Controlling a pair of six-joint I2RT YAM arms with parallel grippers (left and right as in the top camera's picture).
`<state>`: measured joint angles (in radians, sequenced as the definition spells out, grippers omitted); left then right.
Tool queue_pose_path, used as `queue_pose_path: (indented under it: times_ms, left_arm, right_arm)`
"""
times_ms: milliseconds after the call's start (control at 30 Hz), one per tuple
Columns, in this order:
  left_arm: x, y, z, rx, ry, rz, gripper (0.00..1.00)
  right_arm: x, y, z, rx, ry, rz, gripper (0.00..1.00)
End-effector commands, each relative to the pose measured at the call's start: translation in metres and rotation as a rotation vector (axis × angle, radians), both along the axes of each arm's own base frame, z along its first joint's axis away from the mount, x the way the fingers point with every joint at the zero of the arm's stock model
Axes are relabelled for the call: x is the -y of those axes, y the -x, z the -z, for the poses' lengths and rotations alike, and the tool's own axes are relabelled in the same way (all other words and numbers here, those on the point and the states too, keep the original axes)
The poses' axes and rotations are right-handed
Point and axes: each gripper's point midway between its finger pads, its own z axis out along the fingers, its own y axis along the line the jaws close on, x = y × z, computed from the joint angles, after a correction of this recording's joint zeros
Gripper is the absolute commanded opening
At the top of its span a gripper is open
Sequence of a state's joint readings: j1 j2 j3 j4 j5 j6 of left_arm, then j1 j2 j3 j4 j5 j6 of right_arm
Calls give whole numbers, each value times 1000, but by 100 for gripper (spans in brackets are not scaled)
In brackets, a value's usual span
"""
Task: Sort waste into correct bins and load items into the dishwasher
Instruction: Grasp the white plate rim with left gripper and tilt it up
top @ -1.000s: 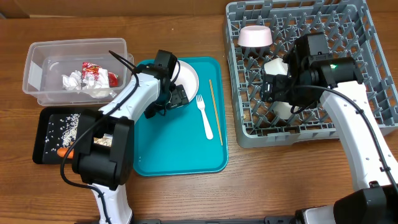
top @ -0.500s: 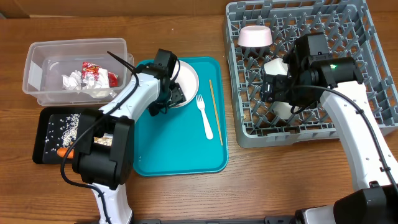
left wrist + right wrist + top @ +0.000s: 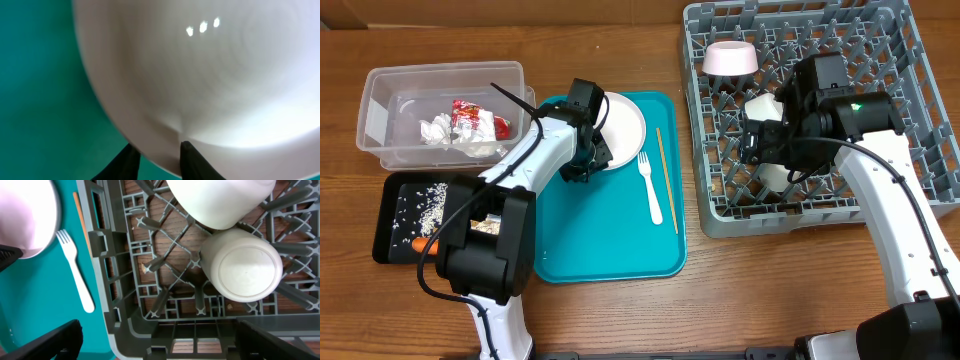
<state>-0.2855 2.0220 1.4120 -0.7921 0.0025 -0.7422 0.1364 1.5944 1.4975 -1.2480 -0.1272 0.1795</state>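
A white plate (image 3: 623, 125) lies at the back of the teal tray (image 3: 610, 240), and its left rim is between my left gripper's closing fingers. In the left wrist view the plate (image 3: 210, 75) fills the frame; my left gripper (image 3: 159, 160) has one finger inside the rim and one outside it. A white fork (image 3: 650, 187) and a chopstick (image 3: 666, 180) lie beside the plate. My right gripper (image 3: 760, 150) hangs open over the grey dish rack (image 3: 920, 150), which holds a bowl (image 3: 730, 58) and a cup (image 3: 245, 270). That right gripper (image 3: 162, 345) is empty.
The clear tub (image 3: 380, 110) at the left holds a crumpled napkin (image 3: 438, 130) and a red wrapper (image 3: 475, 118). In front of it the black tray (image 3: 395, 215) holds rice scraps (image 3: 432, 200) and a carrot (image 3: 420, 244). The rack's near wall (image 3: 125, 305) borders the teal tray.
My left gripper's jaws are closing on the plate's rim, and the plate has shifted slightly to the right. The right arm has not moved.
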Motion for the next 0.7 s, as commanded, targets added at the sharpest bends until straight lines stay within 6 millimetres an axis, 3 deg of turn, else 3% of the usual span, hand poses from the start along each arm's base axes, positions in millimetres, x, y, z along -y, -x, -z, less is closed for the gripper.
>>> queue_pose_path:
  times_ms: [0,133,233,667]
  left_arm:
    - [-4,3,6,-19,-18,-10,27]
    - [-4,4,7,-22,-18,-8,26]
    - [-5,4,7,-23,-25,21,4]
    - [-20,-1,5,-19,-19,-18,4]
  right_arm:
    - [0,0,-5,15,-11,1,100]
    - [0,0,-5,16,-11,1,100]
    - [0,0,-5,16,-11,1,100]
    - [0,0,-5,16,-11,1,100]
